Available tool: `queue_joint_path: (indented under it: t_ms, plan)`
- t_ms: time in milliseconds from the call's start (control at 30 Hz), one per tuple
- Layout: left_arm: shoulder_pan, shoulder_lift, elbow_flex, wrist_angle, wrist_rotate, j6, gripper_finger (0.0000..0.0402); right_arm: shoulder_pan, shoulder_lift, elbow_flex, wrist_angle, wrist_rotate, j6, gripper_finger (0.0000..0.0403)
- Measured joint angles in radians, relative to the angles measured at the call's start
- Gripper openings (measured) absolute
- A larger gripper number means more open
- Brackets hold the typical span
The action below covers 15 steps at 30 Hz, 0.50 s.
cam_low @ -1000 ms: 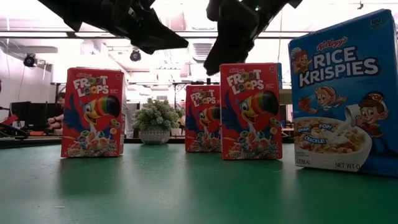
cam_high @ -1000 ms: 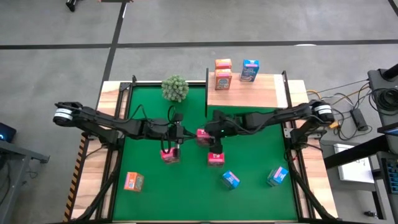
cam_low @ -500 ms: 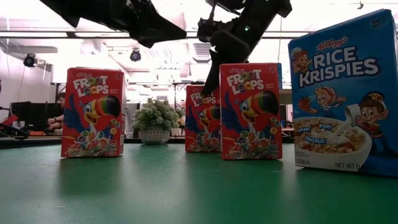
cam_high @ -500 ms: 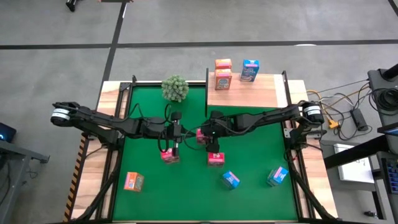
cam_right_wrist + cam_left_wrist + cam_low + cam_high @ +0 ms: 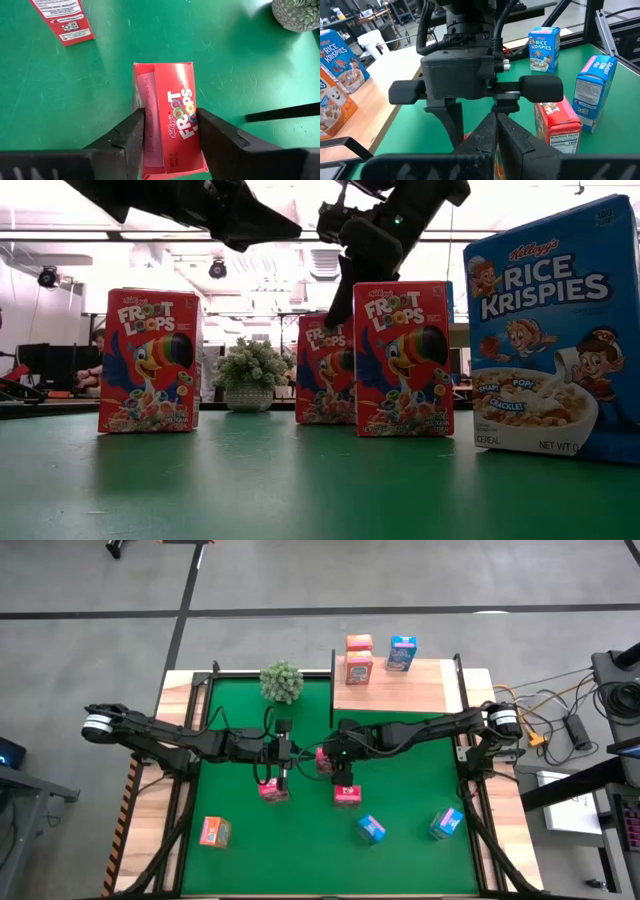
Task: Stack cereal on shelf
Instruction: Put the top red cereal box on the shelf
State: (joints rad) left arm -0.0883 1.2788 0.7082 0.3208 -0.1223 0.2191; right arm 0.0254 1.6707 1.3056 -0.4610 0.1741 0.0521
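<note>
My right gripper [image 5: 169, 131] just came down, fingers closing onto red box [image 5: 167, 120]. Grip nearly on. Lift to shelf [image 5: 400, 690] comes next. Left gripper [image 5: 283, 755] shut, empty, waiting.

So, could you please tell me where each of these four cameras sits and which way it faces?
High view: above the table, looking straight down on the green mat, the shelf and both arms.
Low view: at mat height, looking level past upright Froot Loops boxes into the room; arms enter from above.
Left wrist view: on the left arm, facing the right gripper past its own shut fingers.
Right wrist view: on the right arm, looking down, its fingers astride the red box.
Shared: that red box shows in the high view too.
</note>
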Motion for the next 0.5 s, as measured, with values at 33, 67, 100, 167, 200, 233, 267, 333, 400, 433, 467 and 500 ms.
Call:
queue_joint_path:
  t_ms: [33, 67, 100, 167, 200, 233, 267, 333, 400, 433, 467, 500]
  plan:
    - [0.000, 0.000, 0.000, 0.001, 0.000, 0.000, 0.0000, 0.000, 0.000, 0.000, 0.000, 0.000, 0.000, 0.0152]
    - [0.000, -0.002, 0.000, 0.001, 0.000, 0.000, 0.0000, 0.000, -0.001, -0.001, 0.000, 0.000, 0.000, 0.0149]
    - [0.000, -0.005, 0.000, 0.001, 0.000, 0.000, 0.0000, 0.000, -0.005, -0.001, 0.000, 0.000, 0.000, 0.0147]
    - [0.000, -0.016, 0.000, 0.000, 0.000, 0.003, 0.0000, 0.000, -0.017, -0.001, -0.005, -0.002, 0.000, 0.0147]
    - [0.000, -0.024, 0.000, 0.000, 0.000, 0.007, 0.0000, 0.000, -0.029, -0.001, -0.008, -0.004, 0.003, 0.0147]
    - [0.000, -0.035, 0.000, 0.000, 0.000, 0.010, 0.0000, 0.000, -0.043, -0.001, -0.012, -0.017, 0.006, 0.0148]
    - [0.000, -0.046, 0.000, -0.001, 0.000, 0.014, 0.0000, 0.000, -0.058, -0.001, -0.013, -0.036, 0.009, 0.0149]
    - [0.000, -0.073, 0.000, -0.001, 0.000, 0.023, 0.0000, 0.000, -0.097, -0.001, -0.018, -0.077, 0.020, 0.0149]
    - [0.000, -0.103, 0.000, -0.005, 0.000, 0.036, 0.0000, 0.000, -0.151, -0.001, -0.040, -0.105, 0.033, 0.0148]
    - [0.000, -0.117, 0.000, -0.009, 0.000, 0.040, 0.0000, 0.001, -0.177, -0.001, -0.061, -0.106, 0.035, 0.0147]
    - [0.000, -0.131, 0.000, -0.007, 0.000, 0.044, 0.0000, 0.001, -0.211, -0.001, -0.086, -0.105, 0.038, 0.0146]
    - [0.000, -0.146, 0.000, -0.011, 0.000, 0.047, 0.0000, -0.002, -0.244, -0.001, -0.121, -0.102, 0.040, 0.0145]
